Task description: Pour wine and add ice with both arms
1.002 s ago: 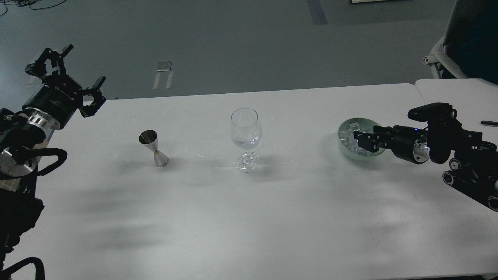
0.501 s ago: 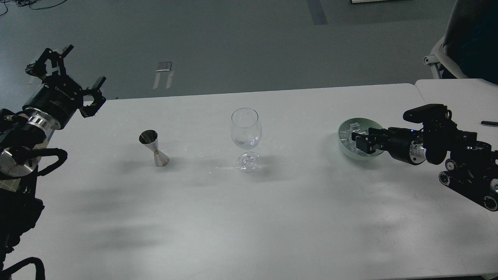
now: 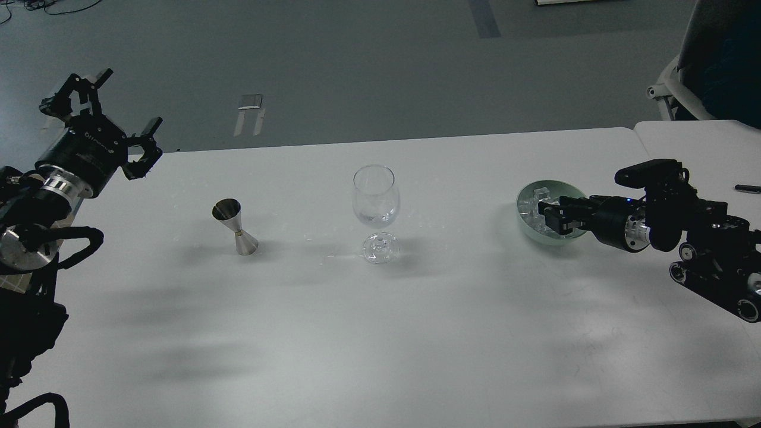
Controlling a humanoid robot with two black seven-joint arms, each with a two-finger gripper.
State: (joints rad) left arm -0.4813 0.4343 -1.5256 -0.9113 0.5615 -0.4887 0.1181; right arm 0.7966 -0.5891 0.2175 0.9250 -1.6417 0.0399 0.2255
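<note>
A clear stemmed glass stands upright at the table's middle. Glints low in its bowl may be wine; I cannot tell. A steel jigger stands to its left. A mint-green bowl at the right holds several clear ice cubes. My right gripper reaches in from the right, its fingers close together, low inside the bowl among the ice. I cannot tell whether it grips a cube. My left gripper is open and empty, raised off the table's far left corner, well away from the jigger.
The white table runs across the view. A second white table adjoins it at the right, with a dark pen-like item on it. A chair stands behind that table.
My right gripper has moved slightly left and further into the bowl, and the right arm has shifted with it. The left arm, glass and jigger have not moved.
</note>
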